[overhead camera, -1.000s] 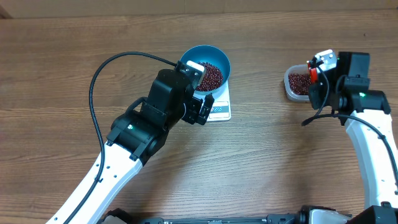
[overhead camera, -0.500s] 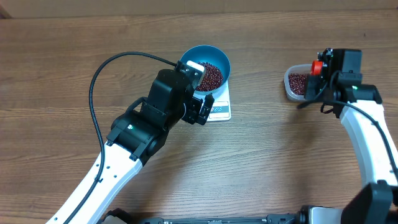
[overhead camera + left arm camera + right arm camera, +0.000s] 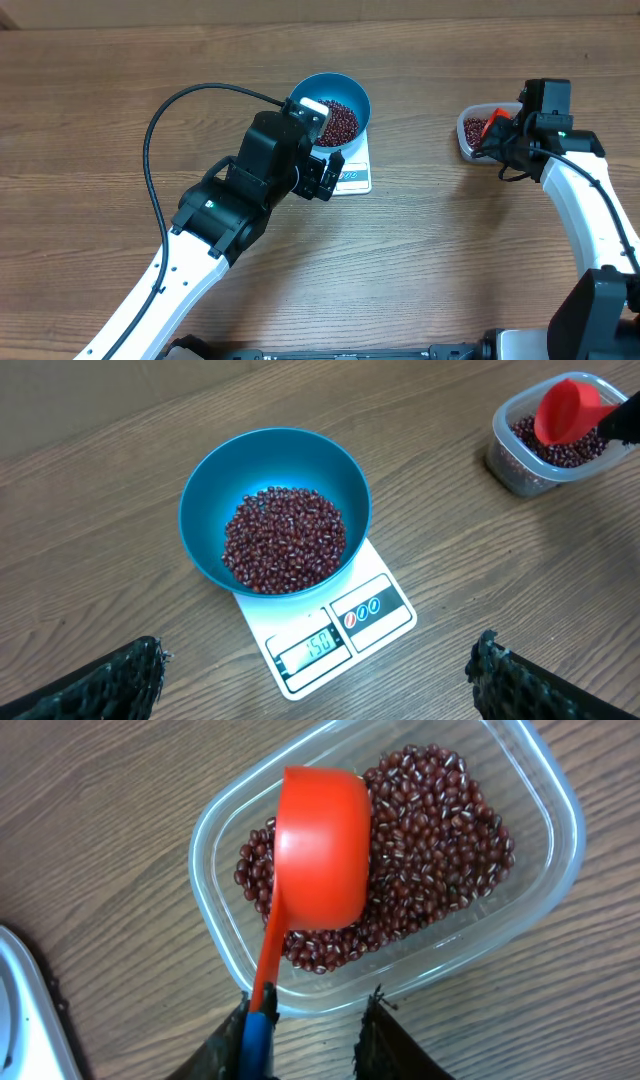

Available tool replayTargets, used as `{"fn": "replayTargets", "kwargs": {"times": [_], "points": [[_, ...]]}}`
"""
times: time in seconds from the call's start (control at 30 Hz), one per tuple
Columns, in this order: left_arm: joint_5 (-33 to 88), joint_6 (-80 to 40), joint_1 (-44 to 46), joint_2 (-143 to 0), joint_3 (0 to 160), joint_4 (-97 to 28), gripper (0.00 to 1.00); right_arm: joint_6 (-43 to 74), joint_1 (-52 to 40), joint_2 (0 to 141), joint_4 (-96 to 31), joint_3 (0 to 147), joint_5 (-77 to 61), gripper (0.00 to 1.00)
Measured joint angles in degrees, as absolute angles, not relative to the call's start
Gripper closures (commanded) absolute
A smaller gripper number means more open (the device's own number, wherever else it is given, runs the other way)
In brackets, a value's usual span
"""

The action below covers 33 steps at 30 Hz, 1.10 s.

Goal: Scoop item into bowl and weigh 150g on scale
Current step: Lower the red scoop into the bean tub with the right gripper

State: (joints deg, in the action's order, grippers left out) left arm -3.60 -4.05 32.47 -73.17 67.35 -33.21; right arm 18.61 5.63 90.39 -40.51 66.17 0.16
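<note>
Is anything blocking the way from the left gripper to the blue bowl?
No. The left gripper hangs open over the bowl of beans on the scale; nothing visible sits between them.

Robotics lab bench, prob.: wood-grain table (image 3: pixel 450 270) w/ robot left arm (image 3: pixel 230 200), right arm (image 3: pixel 585 210), black cable (image 3: pixel 148 160).

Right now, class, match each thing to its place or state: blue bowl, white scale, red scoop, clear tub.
Things:
1. blue bowl
2. white scale
3. red scoop
4. clear tub

Places or states:
A. stands on the wooden table, apart from the scale
B. lies on the beans in the tub
C. sits on the scale
D. its display reads 150

Pairs: 1-C, 2-D, 3-B, 4-A
</note>
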Motion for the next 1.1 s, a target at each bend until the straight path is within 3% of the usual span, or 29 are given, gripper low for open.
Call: {"fn": "replayTargets", "kwargs": {"times": [1.1], "points": [[-3.60, -4.05, 32.47, -73.17, 67.35, -33.19, 0.01, 19.42, 5.63, 90.39, -49.10, 66.17, 9.50, 0.60]]}}
